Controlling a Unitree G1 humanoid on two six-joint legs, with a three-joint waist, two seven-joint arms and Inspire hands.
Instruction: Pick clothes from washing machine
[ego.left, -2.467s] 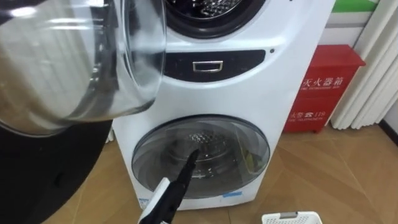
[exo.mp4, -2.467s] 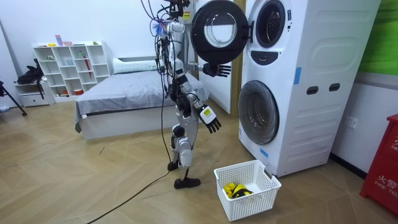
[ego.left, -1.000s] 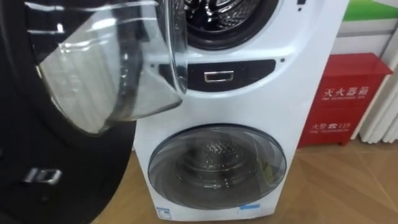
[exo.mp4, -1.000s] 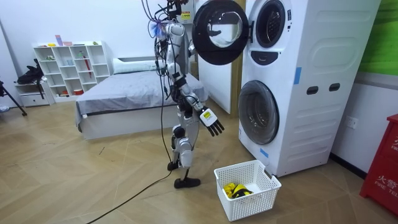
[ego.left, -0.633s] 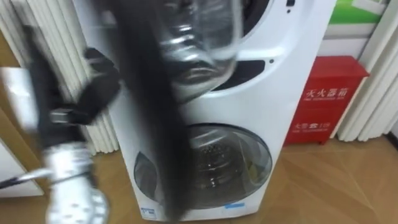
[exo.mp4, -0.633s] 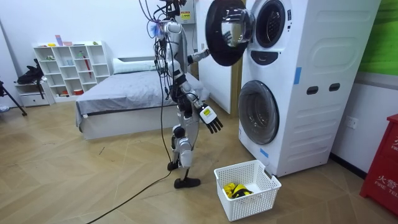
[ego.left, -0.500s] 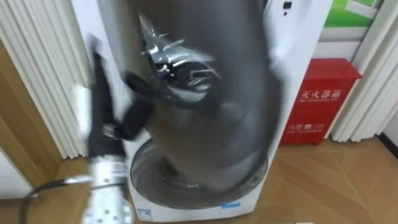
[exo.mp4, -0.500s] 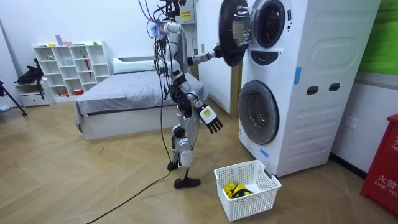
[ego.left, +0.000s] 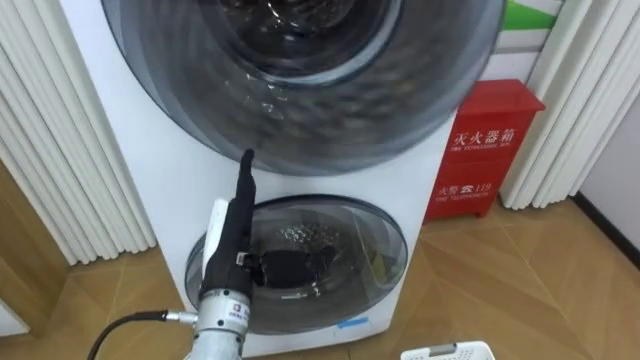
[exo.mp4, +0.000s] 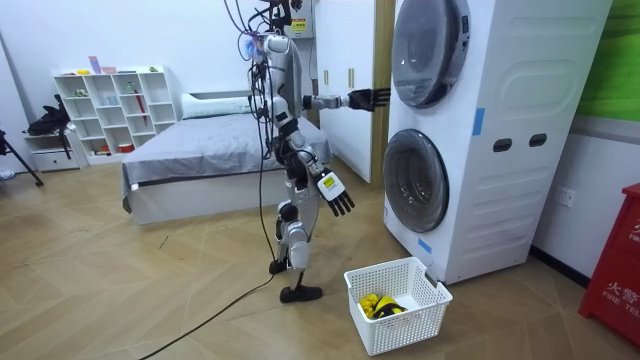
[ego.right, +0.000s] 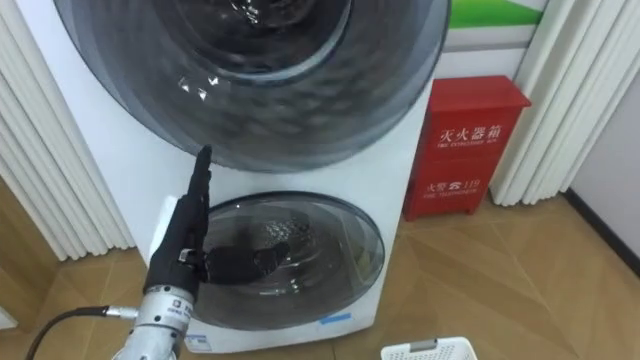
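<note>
Left hand (ego.left: 233, 228), fingers straight, lies at the shut upper washer door (ego.left: 300, 90), prob. pressing it closed; right hand (exo.mp4: 338, 196) hangs idle, fingers spread.

Left hand (ego.left: 238, 222) black; silver metal wrist; grey cable off wrist; torso pale grey.

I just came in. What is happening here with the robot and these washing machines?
The robot stands in front of two stacked washing machines. Its left hand, fingers straight, reaches up to the lower edge of the upper door, which is closed. The lower door is closed too. Its right hand hangs open at its side and holds nothing. A white basket stands near the machines with something yellow in it.
</note>
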